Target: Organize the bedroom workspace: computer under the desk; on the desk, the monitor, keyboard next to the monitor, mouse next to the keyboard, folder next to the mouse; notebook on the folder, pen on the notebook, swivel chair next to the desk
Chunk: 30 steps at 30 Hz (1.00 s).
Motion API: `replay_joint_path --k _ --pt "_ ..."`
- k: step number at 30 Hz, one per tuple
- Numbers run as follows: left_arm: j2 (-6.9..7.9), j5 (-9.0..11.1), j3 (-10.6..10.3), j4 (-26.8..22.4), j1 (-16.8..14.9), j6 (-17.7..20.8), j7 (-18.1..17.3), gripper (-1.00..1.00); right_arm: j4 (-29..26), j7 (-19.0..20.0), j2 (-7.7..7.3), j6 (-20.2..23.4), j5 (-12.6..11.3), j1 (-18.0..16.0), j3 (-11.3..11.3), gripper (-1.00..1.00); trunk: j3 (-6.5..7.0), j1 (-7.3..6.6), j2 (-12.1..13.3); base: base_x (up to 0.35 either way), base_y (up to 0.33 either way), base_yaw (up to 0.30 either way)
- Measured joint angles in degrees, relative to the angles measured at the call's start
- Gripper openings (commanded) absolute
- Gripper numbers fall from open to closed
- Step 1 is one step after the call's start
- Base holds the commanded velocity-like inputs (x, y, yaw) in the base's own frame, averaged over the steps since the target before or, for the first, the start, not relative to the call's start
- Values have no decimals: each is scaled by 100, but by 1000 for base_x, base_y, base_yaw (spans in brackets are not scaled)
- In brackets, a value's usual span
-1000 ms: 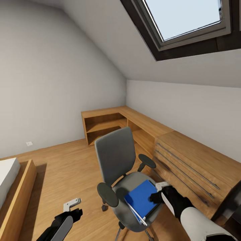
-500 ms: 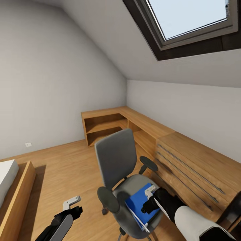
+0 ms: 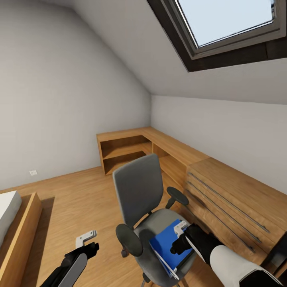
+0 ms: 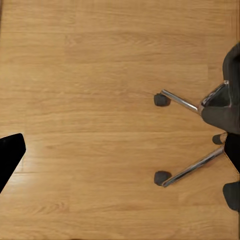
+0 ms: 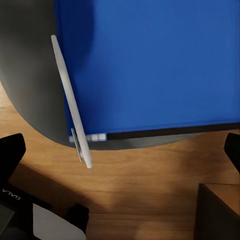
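Right jaws [image 3: 180,228] hovering over the folder [image 3: 169,240] on the swivel chair [image 3: 151,215].

The blue folder is lying flat on the chair's grey seat, reaching toward the seat's front edge, with a slim white pen [image 5: 71,102] resting along one side edge of it. My right jaws are standing wide, one tip past the left side of the folder and the other just below its lower edge in the right wrist view, gripping nothing. My left jaws [image 3: 86,238] are hanging over the oak floor [image 4: 90,90] beside the chair's chrome base; I cannot tell their spacing.
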Motion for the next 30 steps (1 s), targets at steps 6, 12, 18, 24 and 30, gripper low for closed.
replay_joint_path --k 6,12,18,24,30 --pt "0 10 4 -101 0 0 11 100 3 0 -1 -10 -7 0 2 100 -35 43 -79 0 0 0" --pt "4 12 86 -122 0 0 14 100 7 1 14 -14 -22 0 8 100 -143 175 -320 0 0 0" --pt "4 12 201 -127 0 0 14 100 7 4 34 -14 -42 1 19 100 -144 176 -321 0 0 0" --pt "7 11 271 -128 0 0 16 100 3 0 97 -26 -59 5 13 100 -144 176 -321 0 0 0" --pt "8 6 347 -128 0 0 15 100 10 -8 152 -121 -60 8 14 100 -144 176 -321 0 0 22"
